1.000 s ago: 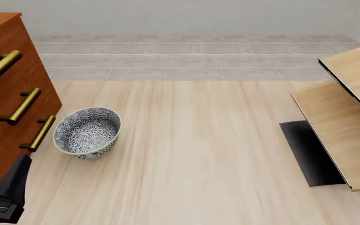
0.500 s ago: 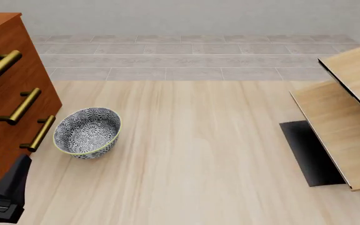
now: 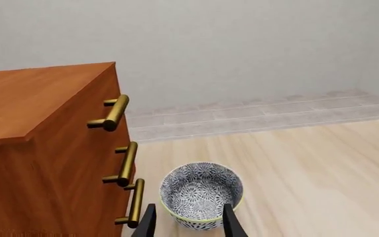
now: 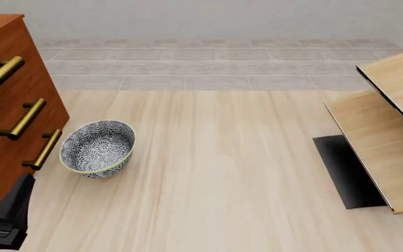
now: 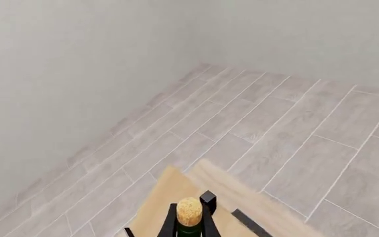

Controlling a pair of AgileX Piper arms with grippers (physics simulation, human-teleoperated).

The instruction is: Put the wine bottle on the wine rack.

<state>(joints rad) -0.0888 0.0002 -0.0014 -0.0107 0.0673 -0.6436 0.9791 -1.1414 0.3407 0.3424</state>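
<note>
Though glassy green, wine bottle [image 5: 189,222] cork-topped.

A cabinet [image 4: 9,105] stands at the table's [image 4: 215,173] left edge, with a bowl [image 4: 97,148] just beside it to the right. Well apart, across the bare middle, the wine rack [image 4: 383,142] sits at the right edge. The bottle [image 5: 189,217] is above the rack's panels, between the right gripper's [image 5: 189,228] fingers.
</note>
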